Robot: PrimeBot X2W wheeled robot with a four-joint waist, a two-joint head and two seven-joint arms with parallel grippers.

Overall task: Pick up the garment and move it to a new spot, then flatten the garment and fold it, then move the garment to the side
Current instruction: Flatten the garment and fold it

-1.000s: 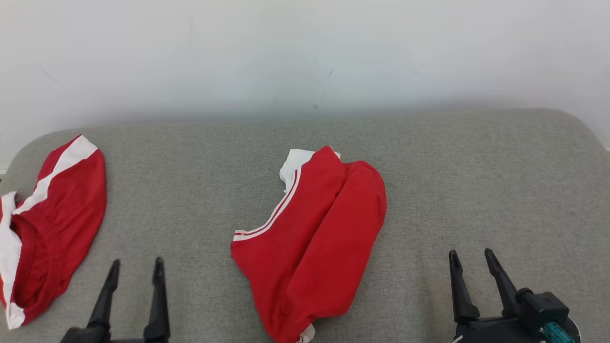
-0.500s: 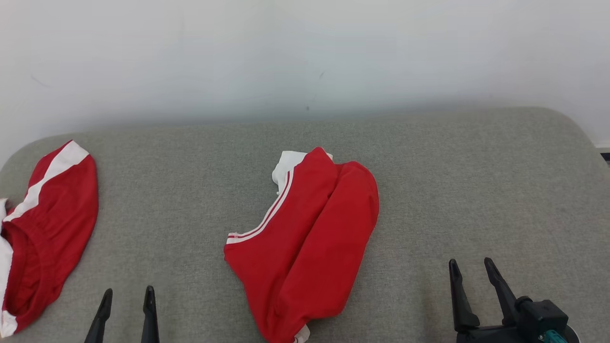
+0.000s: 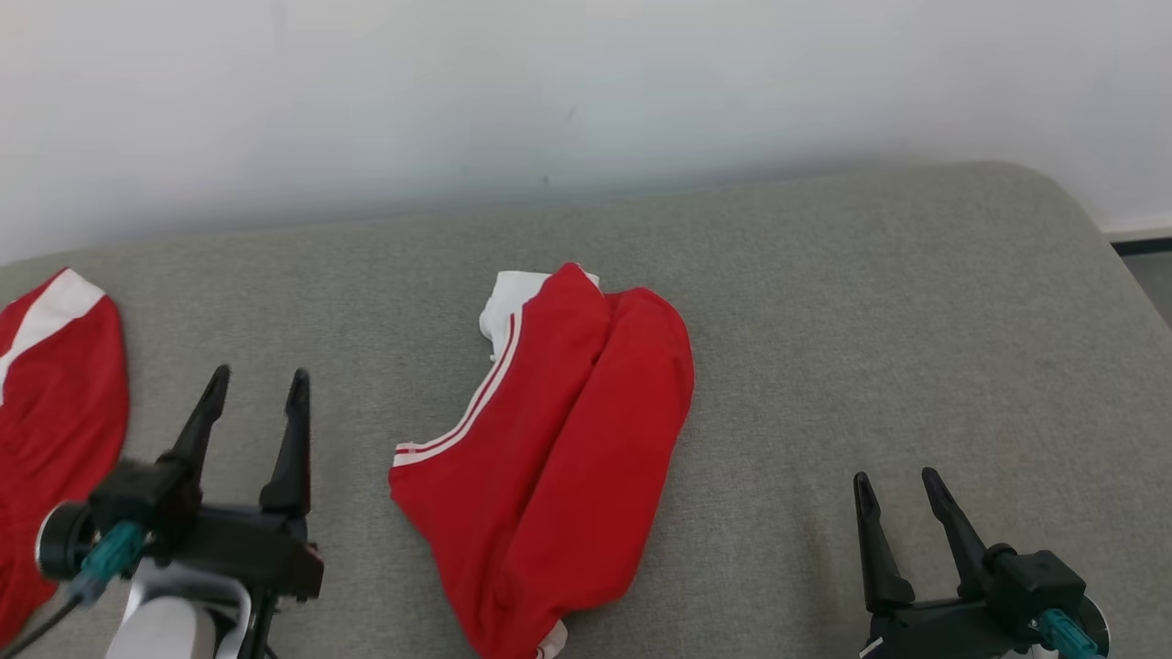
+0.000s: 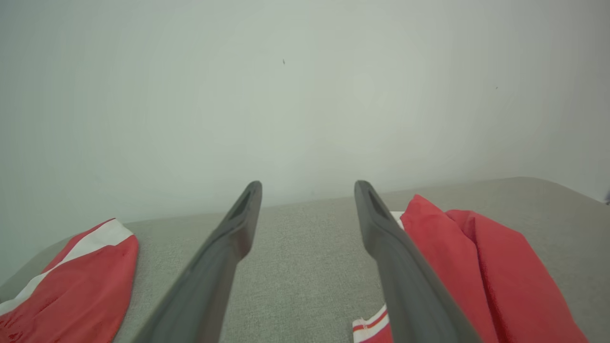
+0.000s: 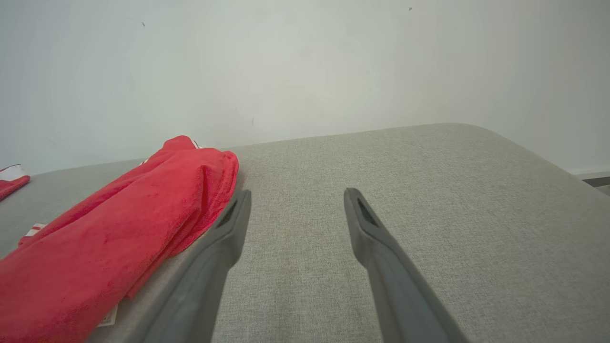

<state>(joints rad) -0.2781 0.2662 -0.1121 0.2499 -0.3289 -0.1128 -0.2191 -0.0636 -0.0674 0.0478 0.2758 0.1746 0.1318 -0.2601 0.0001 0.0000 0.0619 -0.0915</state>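
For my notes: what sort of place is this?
Probably an indoor test setup: a grey fabric-covered surface against a bare white wall, with a red garment mid-surface and a second garment at its left edge.

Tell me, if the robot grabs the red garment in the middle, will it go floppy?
Probably floppy: the red garment lies in soft rounded folds, so it should droop below any pinch. It looks thin, so likely light. Pushed, it may bunch up rather than slide on the woven grey cushion.
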